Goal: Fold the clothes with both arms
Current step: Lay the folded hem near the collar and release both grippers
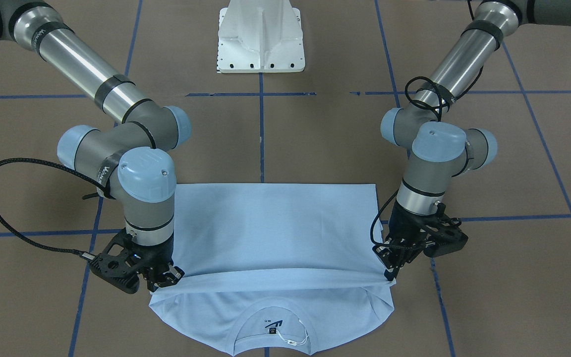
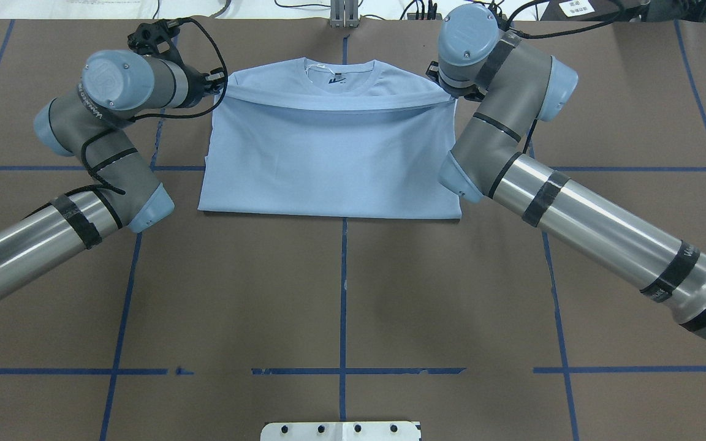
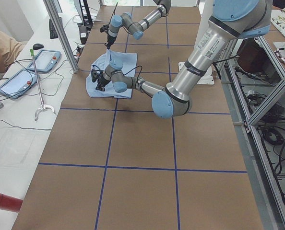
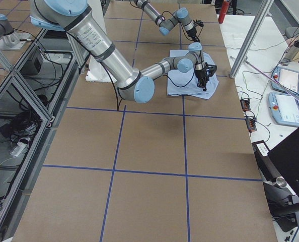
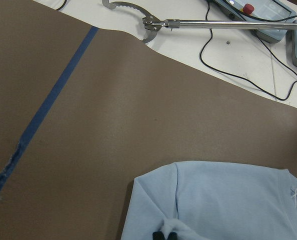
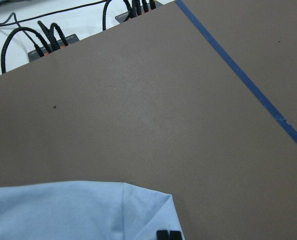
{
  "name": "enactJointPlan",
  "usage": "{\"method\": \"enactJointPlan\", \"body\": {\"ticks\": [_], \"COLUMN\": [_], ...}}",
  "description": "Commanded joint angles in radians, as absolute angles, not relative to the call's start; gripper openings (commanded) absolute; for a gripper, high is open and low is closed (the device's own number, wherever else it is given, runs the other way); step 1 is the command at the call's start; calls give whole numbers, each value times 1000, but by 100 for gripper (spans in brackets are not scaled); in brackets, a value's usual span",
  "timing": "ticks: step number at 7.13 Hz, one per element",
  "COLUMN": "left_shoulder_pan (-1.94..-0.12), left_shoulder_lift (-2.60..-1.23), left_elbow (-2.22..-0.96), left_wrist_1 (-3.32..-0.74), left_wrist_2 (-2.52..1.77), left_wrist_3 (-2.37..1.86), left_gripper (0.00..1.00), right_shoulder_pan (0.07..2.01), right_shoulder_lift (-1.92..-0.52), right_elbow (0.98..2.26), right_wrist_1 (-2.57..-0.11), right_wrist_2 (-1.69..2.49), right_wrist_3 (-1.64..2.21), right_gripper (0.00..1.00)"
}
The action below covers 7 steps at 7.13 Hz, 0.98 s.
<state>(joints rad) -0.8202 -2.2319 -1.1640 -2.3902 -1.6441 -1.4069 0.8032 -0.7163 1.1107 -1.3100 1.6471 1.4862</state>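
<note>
We judge the hem-to-collar fold nearly laid: the left gripper (image 1: 391, 271) and right gripper (image 1: 167, 277) each clench a T-shirt (image 1: 275, 223) hem corner. Next we lower both evenly, then release.

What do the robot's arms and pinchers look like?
The left arm and right arm are shiny silver tubes with grey joints, round pale blue caps and black tape bands. White lettering marks the grey joints. Black braided cables loop beside each. The left gripper and right gripper are black, with two small fingers.
</note>
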Motion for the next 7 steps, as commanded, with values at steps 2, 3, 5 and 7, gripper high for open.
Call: {"method": "enactJointPlan", "body": {"ticks": [2,3,5,7], "left_shoulder_pan": [-827,-836,-853,-864], "left_shoulder_lift": [-2232,-2232,-2233,-2232], "left_elbow": [-1151,-1150,-1150,-1149], "left_wrist_1": [-2391,-2393,-2427,-2433], "left_wrist_2": [-1641,-1641,-1641,-1643], "left_wrist_3": [-1407,-1408,-1413,-1413], "left_gripper": [0,3,37,47], "right_shoulder_pan": [804,804,802,804], "right_shoulder_lift": [-715,-715,-706,-707], "right_elbow": [1081,1077,1078,1088], "right_wrist_1": [-1290,-1286,-1272,-1241], "right_wrist_2": [1646,1646,1643,1646], "right_wrist_3": [1471,1471,1463,1471], "right_gripper": [0,9,99,100]}}
